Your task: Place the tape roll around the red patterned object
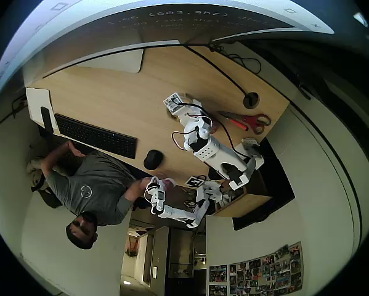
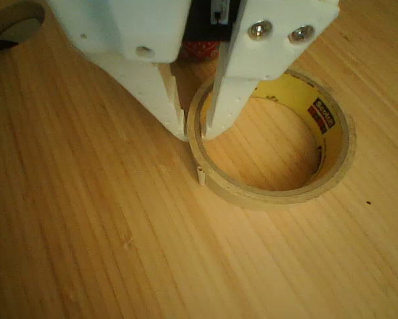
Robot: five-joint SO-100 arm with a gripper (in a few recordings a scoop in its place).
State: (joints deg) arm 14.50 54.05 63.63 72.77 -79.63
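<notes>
Desk [image 1: 116,98]: light wood, straight grain lines plain in the wrist view, one round cable hole in the top. Keyboard [image 1: 95,136]: black, long, at the desk edge nearest the seated person [image 1: 89,191]. Scissors [image 1: 249,121]: red-handled, lying flat beside the cable hole. Mouse [image 1: 153,159]: black, rounded.

Tool [image 2: 197,133]: white printed plastic, two blunt fingers, clamped across the wall of the tape roll [image 2: 276,143], one finger outside the ring and one inside. Roll: flat beige ring with a yellow inner liner, lying on the desk, its centre showing bare wood. Red patterned object [image 2: 202,50]: a dotted sliver behind the tool, outside the ring.
</notes>
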